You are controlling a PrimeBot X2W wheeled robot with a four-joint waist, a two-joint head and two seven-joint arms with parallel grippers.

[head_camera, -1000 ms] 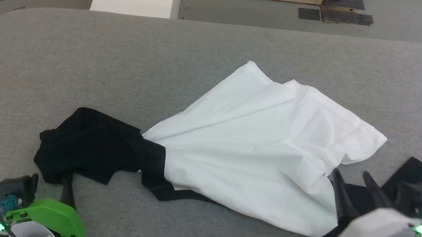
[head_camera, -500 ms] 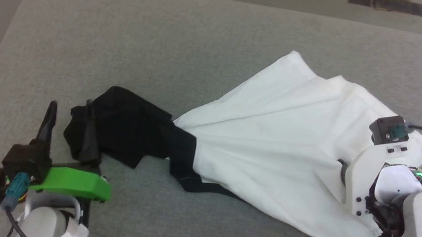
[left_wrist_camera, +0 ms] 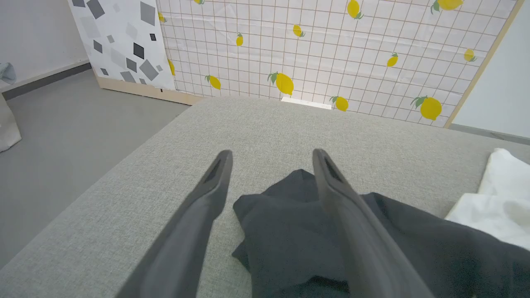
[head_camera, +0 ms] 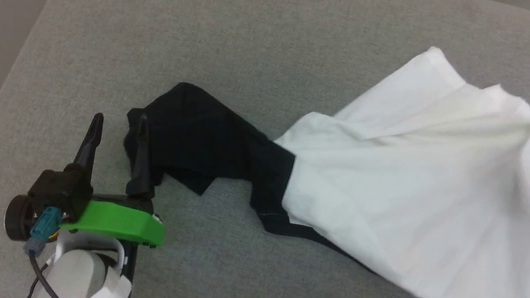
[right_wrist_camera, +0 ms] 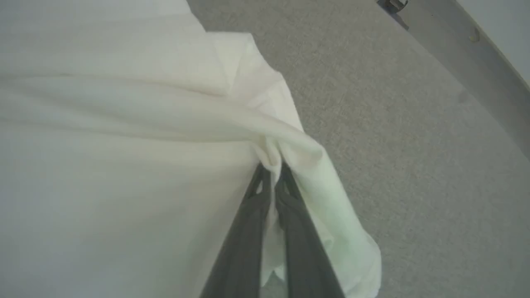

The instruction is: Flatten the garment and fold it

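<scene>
Right end effector (right_wrist_camera: 271,169) has closed on garment (head_camera: 411,192)

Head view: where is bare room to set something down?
Free: the grey fabric table far left, beyond the thin black-and-white T-shirt, and the near strip by the left gripper. Crowded: right, where the right gripper pinches cloth.

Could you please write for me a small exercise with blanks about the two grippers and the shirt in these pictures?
1. The right gripper is shut on the ____ part of the garment.
2. The left gripper is ____, and holds nothing.
3. One finger of the left gripper lies over the ____ part of the garment.
4. The garment lies on a ____ cloth surface.

Missing words: white, open, black, grey.
</scene>
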